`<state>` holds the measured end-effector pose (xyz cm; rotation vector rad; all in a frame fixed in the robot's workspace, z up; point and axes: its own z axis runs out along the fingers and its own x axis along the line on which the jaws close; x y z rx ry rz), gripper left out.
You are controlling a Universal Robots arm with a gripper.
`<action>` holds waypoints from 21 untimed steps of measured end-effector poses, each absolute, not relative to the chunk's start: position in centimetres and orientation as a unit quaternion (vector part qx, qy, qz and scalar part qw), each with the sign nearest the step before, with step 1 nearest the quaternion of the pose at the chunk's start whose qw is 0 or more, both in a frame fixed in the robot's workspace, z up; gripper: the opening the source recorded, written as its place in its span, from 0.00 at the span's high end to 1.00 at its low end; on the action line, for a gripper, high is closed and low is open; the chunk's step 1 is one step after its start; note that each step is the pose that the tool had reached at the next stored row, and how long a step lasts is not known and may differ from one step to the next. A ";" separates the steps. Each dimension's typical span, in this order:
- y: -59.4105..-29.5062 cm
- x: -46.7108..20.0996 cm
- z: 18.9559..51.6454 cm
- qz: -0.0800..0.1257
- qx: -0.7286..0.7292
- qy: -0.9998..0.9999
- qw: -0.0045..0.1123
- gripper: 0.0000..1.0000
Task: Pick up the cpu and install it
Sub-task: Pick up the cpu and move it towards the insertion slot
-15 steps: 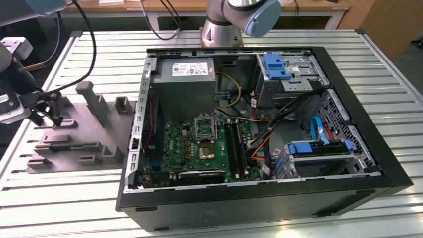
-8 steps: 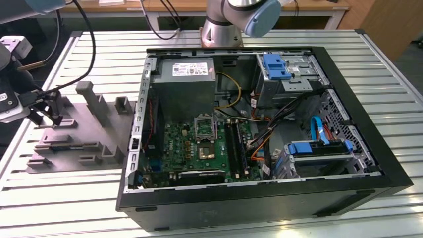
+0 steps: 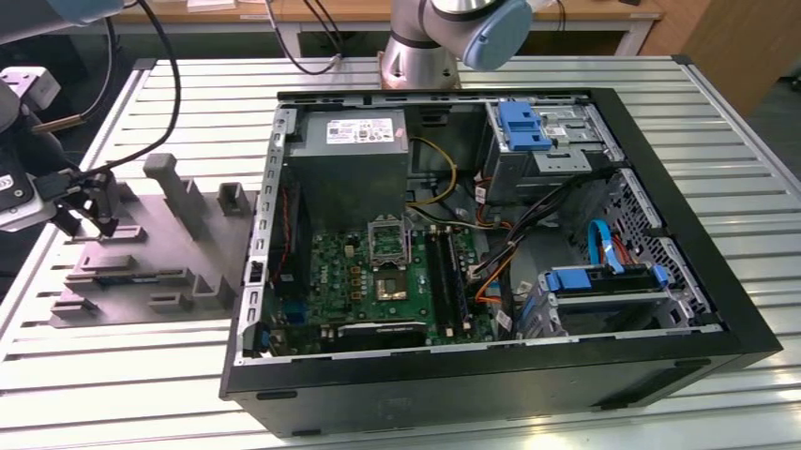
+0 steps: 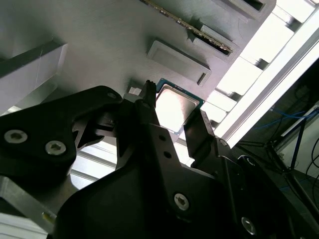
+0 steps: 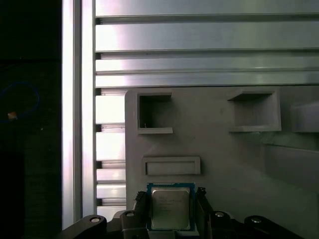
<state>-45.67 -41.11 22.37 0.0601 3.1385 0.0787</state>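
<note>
Silvery-grey metal tops the small square chip (image 5: 170,208), which has a thin greenish rim. It is held above the grey tray (image 5: 214,154) on the slatted surface (image 5: 199,35). The end effector (image 5: 171,194) straddles it, narrowly parted, one finger against each edge.

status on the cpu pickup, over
Arm's gripper over the grey parts tray, around the cpu; cpu held. Metal top shows in both wrist views. Nothing seen blocking it.

Shiny metal-topped cpu (image 5: 170,208); matt grey plastic tray (image 5: 224,159); ribbed aluminium table (image 5: 199,40).
</note>
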 end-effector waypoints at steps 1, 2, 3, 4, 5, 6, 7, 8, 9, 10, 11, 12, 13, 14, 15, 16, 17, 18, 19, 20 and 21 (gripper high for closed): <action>-41.1 -45.7 22.4 0.025 0.019 1.000 0.001 0.53; -41.1 -45.7 22.4 0.025 0.019 1.000 0.001 0.53; -41.1 -45.7 22.5 0.025 0.019 1.000 0.001 0.53; -41.1 -45.7 22.5 0.025 0.019 1.000 0.001 0.53; -41.1 -45.7 22.5 0.025 0.019 1.000 0.001 0.53; -41.1 -45.7 22.5 0.025 0.019 1.000 0.001 0.53; -41.1 -45.7 22.6 0.025 0.019 1.000 0.001 0.53; -41.1 -45.7 22.6 0.025 0.019 1.000 0.001 0.53; -41.1 -45.7 22.6 0.025 0.019 1.000 0.001 0.53; -41.1 -45.7 22.6 0.025 0.019 1.000 0.001 0.53; -41.1 -45.7 22.7 0.025 0.019 1.000 0.001 0.53; -41.1 -45.7 22.7 0.025 0.019 1.000 0.001 0.53; -41.1 -45.7 22.7 0.025 0.019 1.000 0.001 0.53; -41.1 -45.7 22.8 0.025 0.019 1.000 0.001 0.53; -41.1 -45.7 22.8 0.025 0.019 1.000 0.001 0.53; -41.1 -45.7 22.8 0.025 0.019 1.000 0.001 0.53; -41.1 -45.7 22.8 0.025 0.019 1.000 0.001 0.53; -41.1 -45.7 22.9 0.025 0.019 1.000 0.001 0.53; -41.1 -45.7 22.9 0.025 0.019 1.000 0.001 0.53; -41.1 -45.7 22.9 0.025 0.019 1.000 0.001 0.53; -41.1 -45.7 22.9 0.025 0.019 1.000 0.001 0.53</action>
